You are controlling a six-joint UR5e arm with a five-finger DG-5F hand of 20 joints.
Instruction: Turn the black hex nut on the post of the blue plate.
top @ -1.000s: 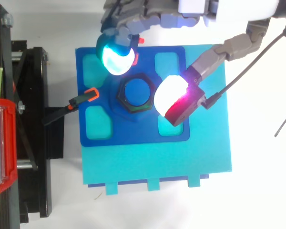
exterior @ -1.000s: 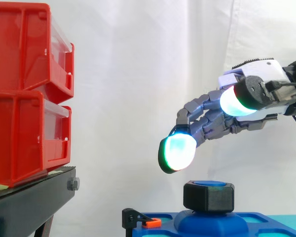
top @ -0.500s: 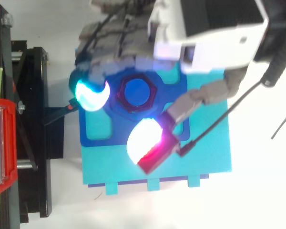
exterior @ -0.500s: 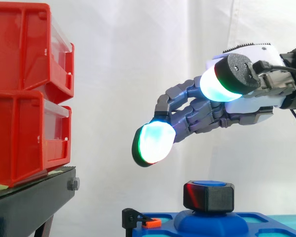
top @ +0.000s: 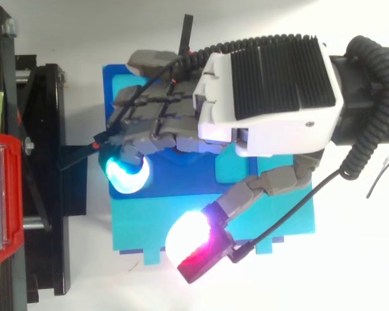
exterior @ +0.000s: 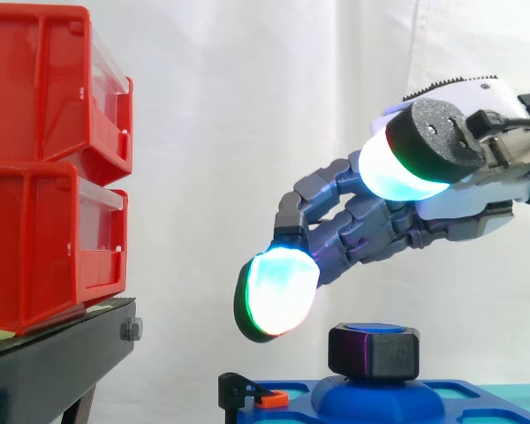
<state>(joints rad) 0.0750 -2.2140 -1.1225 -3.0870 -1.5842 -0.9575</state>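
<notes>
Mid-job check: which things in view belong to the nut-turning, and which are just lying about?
Job: black hex nut, post, blue plate, hand.
Lying about: red bins, black stand, teal board.

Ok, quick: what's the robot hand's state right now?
Robot hand: open, fingers loosely bent, holding nothing; it hovers above the black hex nut without touching it.
</notes>
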